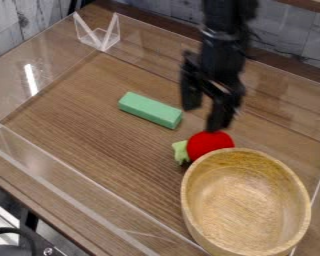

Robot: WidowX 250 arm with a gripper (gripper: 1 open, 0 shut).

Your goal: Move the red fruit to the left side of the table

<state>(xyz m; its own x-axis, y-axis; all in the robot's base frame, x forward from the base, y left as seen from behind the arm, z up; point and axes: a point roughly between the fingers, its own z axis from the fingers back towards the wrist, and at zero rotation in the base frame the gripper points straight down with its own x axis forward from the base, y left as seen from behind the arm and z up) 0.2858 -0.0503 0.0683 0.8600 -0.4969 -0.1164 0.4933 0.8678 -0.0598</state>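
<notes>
The red fruit [210,141] lies on the table [96,140] just behind the rim of the wooden bowl [246,205], its light green cap pointing left. My gripper [207,109] hangs straight down directly above and slightly behind the fruit. Its dark fingers [188,97] are spread open, and nothing is between them. The fingertips stand a little above the fruit's top and do not touch it.
A flat green rectangular block [149,109] lies left of the fruit, close to the gripper's left finger. The large wooden bowl fills the near right corner. Clear acrylic walls [69,196] edge the tabletop.
</notes>
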